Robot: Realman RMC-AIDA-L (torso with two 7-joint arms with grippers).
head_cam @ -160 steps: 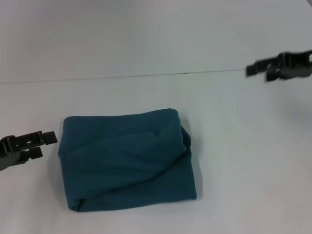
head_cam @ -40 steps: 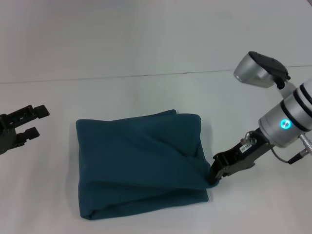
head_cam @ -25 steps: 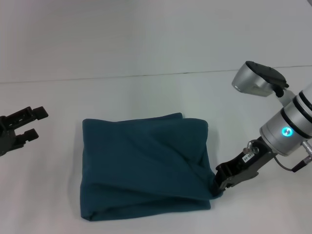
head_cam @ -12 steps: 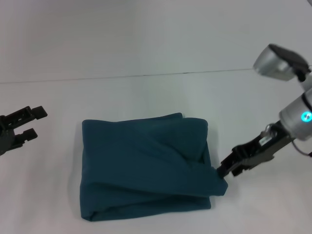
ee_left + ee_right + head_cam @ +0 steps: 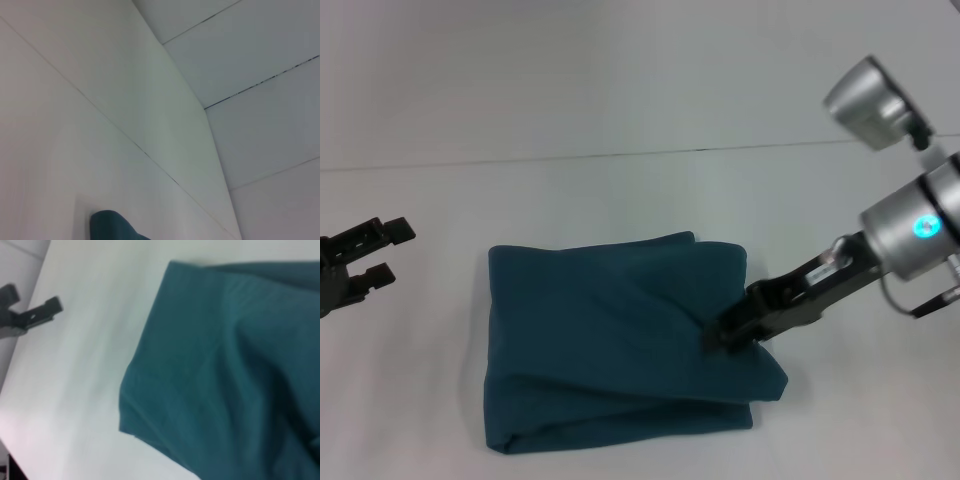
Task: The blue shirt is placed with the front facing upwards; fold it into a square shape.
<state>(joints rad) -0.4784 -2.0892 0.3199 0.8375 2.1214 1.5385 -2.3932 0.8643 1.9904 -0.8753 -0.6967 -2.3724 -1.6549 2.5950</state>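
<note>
While the blue shirt (image 5: 620, 340) is lying folded in a rough square on the white table (image 5: 620, 190), the right gripper (image 5: 720, 337), having left the shirt's right edge, is now above it; its jaw state cannot be told. The left gripper (image 5: 375, 250) is waiting open, apart, suggesting final smoothing.

Plain teal-blue shirt (image 5: 620, 340); white table (image 5: 620, 100)

My right arm (image 5: 920, 225) is a silver cylinder with a glowing blue ring, a grey camera pod, thin cable, and black gripper (image 5: 720, 335); my left gripper (image 5: 365, 255) is black too
</note>
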